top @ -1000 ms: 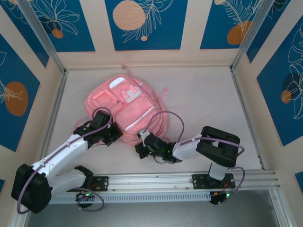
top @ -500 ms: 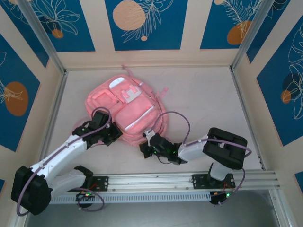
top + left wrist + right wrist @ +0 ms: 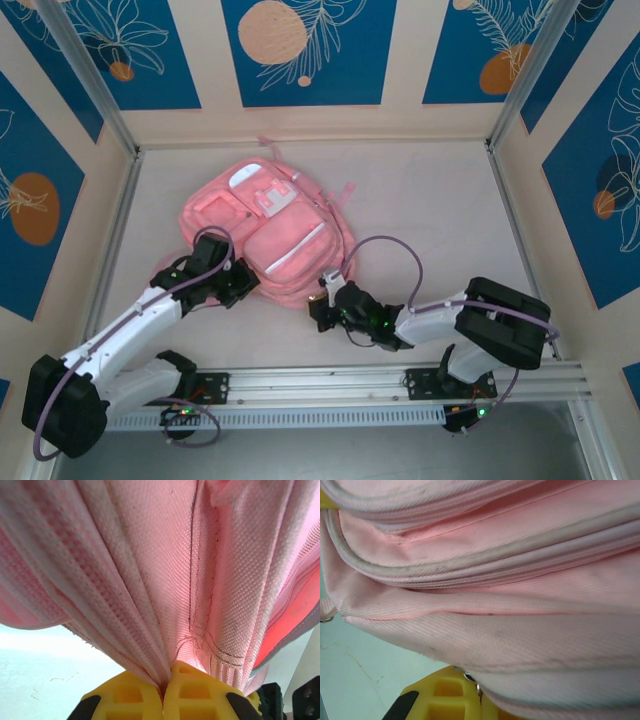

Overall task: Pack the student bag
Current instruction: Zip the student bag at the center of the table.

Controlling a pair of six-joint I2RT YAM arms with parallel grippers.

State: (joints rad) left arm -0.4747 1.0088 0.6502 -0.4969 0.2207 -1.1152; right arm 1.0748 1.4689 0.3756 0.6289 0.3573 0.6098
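Student bag (image 3: 270,225), pink and soft, lies flat on the pale table (image 3: 440,220), left of the middle and toward the far wall, with its zip pockets and a pale trim patch facing up. My left gripper (image 3: 243,285) sits at the bag's near left edge. In my left wrist view its yellow pads (image 3: 130,697) are pressed together with a gathered fold of the pink woven fabric pinched between them, and the cloth fans up and away from that pinch. My right gripper (image 3: 322,300) is at the bag's near right edge, its arm stretched low across the table from the right. In my right wrist view the bag's piped seams and zip lines run across close above, and the fabric drapes over a yellow pad (image 3: 445,697), with a small metal ring just at the pad's edge. From there I cannot tell whether my right fingers are clamped on anything or parted. A thin pink strap lies on the table just beyond the bag's right side.
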